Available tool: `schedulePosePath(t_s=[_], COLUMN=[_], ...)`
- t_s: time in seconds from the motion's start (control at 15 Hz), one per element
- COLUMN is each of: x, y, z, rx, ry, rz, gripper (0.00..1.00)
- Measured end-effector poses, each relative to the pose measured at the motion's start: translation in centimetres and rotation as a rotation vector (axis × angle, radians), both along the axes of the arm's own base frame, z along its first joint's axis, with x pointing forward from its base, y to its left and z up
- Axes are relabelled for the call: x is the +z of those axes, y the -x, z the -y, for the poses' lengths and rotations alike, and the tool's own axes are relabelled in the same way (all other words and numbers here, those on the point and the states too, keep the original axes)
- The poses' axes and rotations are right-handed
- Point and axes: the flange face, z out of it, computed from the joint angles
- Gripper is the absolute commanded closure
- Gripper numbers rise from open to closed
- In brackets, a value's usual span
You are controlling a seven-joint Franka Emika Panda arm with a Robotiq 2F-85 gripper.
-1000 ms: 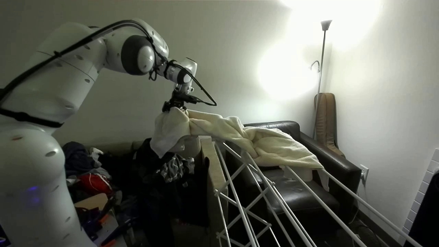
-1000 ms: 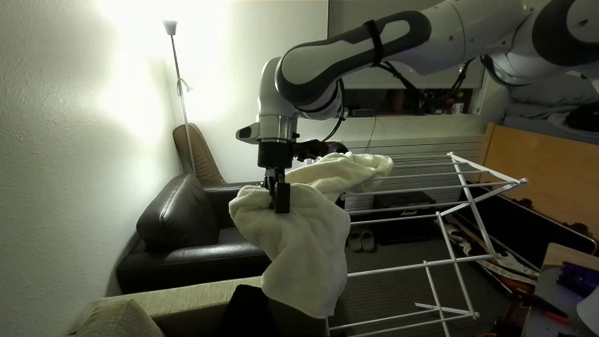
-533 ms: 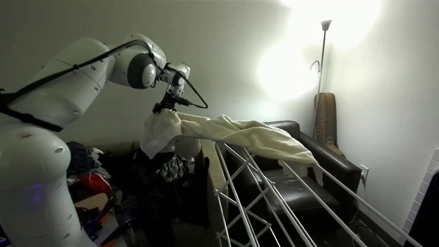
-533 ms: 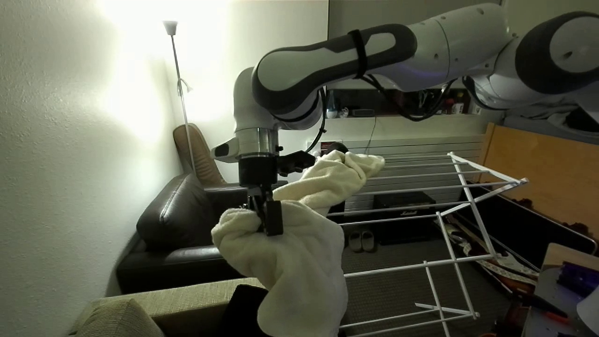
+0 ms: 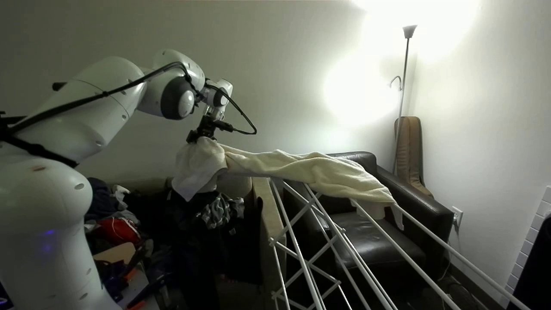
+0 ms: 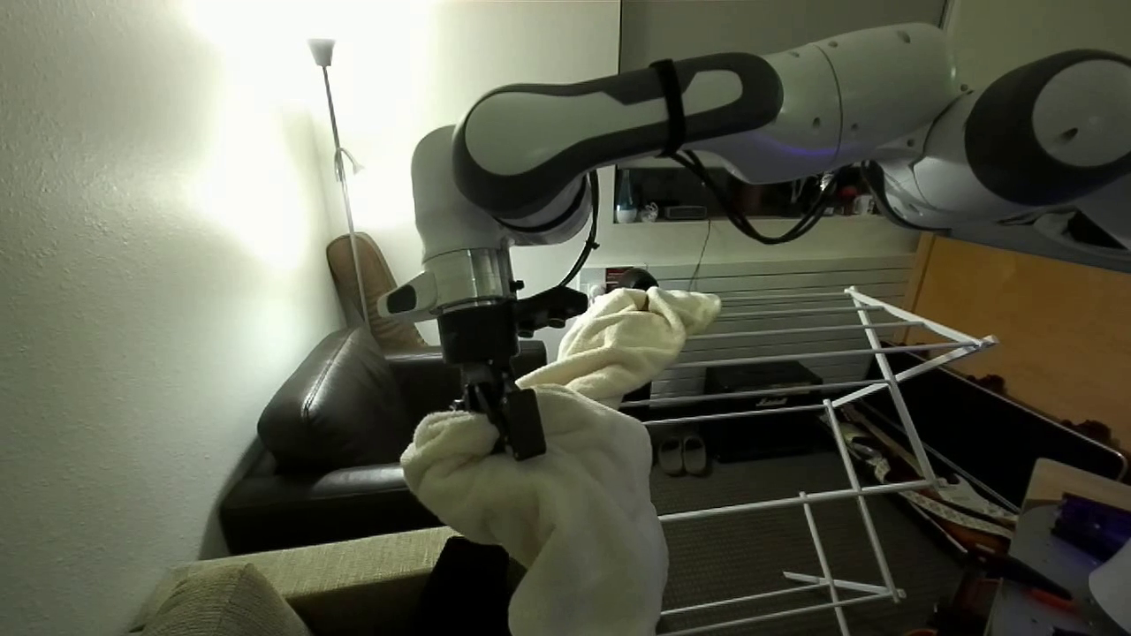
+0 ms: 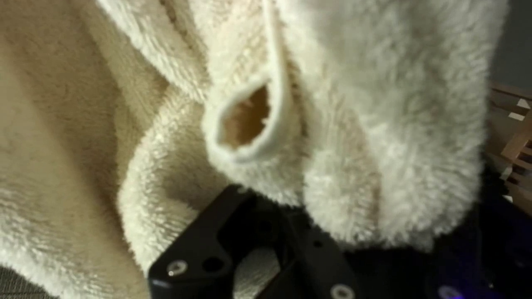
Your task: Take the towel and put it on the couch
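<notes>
The cream towel point(image 5: 327, 172) is stretched from my gripper point(image 5: 201, 138) across the bars of the white drying rack, on which its far part still lies. Its near end bunches in the jaws and hangs down, as the towel point(image 6: 583, 503) also shows in an exterior view. My gripper point(image 6: 517, 433) is shut on this fluffy cloth. Thick folds of the towel point(image 7: 374, 124) fill the wrist view and hide the fingertips. Below the hanging end stands the beige couch point(image 5: 267, 206), its seat covered by dark clothes point(image 5: 193, 232); its arm lies beside the rack.
The white drying rack point(image 5: 308, 262) stands next to the couch arm. Behind it is a black leather armchair point(image 5: 374, 241). A floor lamp point(image 5: 404, 77) and a brown case point(image 5: 408, 150) lean in the corner. Red and grey clothes point(image 5: 118, 230) lie near the robot's base.
My gripper has moved lower and away from the rack, over the beige couch, with the towel in its grip. The towel's far part has slid a little along the bars, drawn straighter.
</notes>
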Motion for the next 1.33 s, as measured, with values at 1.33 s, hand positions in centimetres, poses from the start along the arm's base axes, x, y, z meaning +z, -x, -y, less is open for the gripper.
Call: schedulePosePath(t_s=[1.33], x=[2.2], y=[1.2], z=[0.9], rx=[0.111], ry=[0.078], rz=[-0.096], gripper=[0.98])
